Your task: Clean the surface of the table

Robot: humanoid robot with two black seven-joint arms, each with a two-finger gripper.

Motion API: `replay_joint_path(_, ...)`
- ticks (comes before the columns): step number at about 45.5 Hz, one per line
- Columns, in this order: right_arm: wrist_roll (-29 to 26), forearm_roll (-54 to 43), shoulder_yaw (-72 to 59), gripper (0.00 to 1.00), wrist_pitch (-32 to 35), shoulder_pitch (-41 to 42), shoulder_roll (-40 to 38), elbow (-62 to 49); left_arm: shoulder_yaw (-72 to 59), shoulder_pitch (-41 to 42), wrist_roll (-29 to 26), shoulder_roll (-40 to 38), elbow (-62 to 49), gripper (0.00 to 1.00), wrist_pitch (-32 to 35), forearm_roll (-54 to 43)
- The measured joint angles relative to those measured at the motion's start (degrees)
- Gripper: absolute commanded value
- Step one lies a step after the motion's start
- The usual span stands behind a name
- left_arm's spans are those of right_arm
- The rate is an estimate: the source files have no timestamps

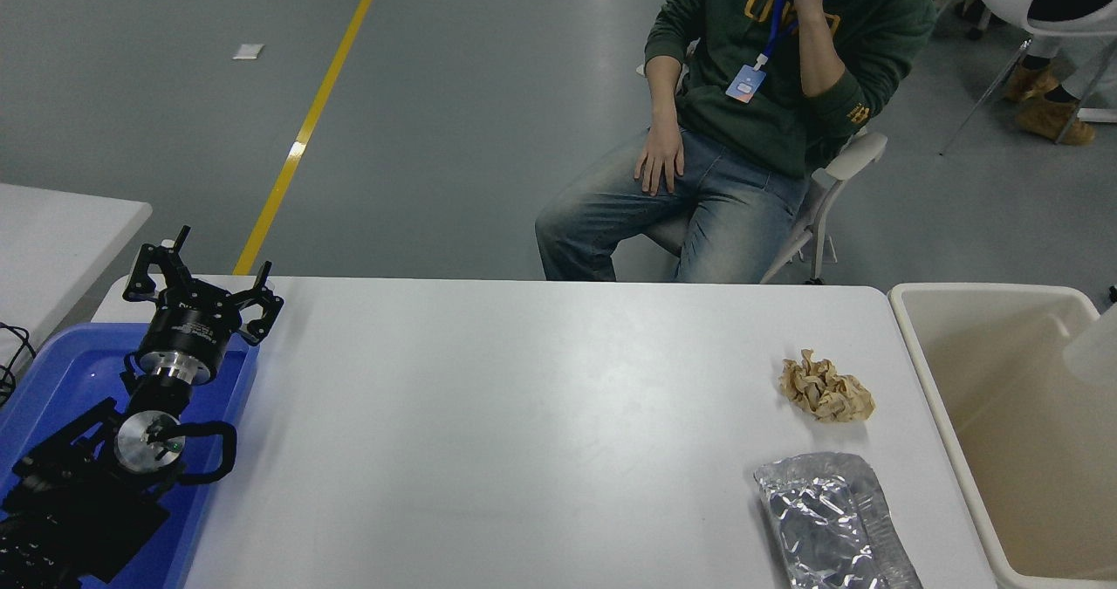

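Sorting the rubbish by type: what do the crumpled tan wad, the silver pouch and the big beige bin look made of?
The crumpled tan wad looks like brown paper: matte, with sharp creases. The silver pouch seems to be metallised foil or film: shiny, with wrinkled reflections. The big beige bin looks like moulded plastic: smooth, with a rounded rim and a slight sheen.

Crumpled brown paper (825,388), foil bag (831,519), beige bin (1003,414), blue tray (61,380), seated person (742,118).
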Motion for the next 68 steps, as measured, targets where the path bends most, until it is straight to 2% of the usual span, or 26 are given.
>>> replay_joint_path(12,0.18,4.49,0.13,0.00,-1.85,-6.00,6.34,-7.24,0.00,0.00,0.00,0.00,0.00,1.00,0.00,-0.01)
replay_joint_path(33,1.13,10.36,-0.48,0.00,-3.40,-16.73,21.61,-27.97,0.00,0.00,0.00,0.00,-0.02,1.00,0.00,-0.04)
replay_joint_path(51,0.27,12.12,-0.63,0.00,-5.49,-22.44,26.82,-35.50,0.00,0.00,0.00,0.00,0.00,1.00,0.00,-0.01)
replay_joint_path(63,-2.22,12.99,-0.60,0.00,-7.36,-24.03,28.33,-38.41,0.00,0.00,0.00,0.00,0.00,1.00,0.00,-0.01)
replay_joint_path(66,-2.55,13.17,-0.61,0.49,-7.64,-24.16,28.63,-38.71,0.00,0.00,0.00,0.00,-0.01,1.00,0.00,-0.01)
replay_joint_path(67,-2.66,13.24,-0.61,0.61,-7.75,-24.21,28.75,-38.83,0.00,0.00,0.00,0.00,-0.01,1.00,0.00,-0.01)
replay_joint_path(68,-2.81,13.31,-0.61,0.65,-7.92,-24.27,28.88,-38.96,0.00,0.00,0.00,0.00,-0.01,1.00,0.00,-0.01)
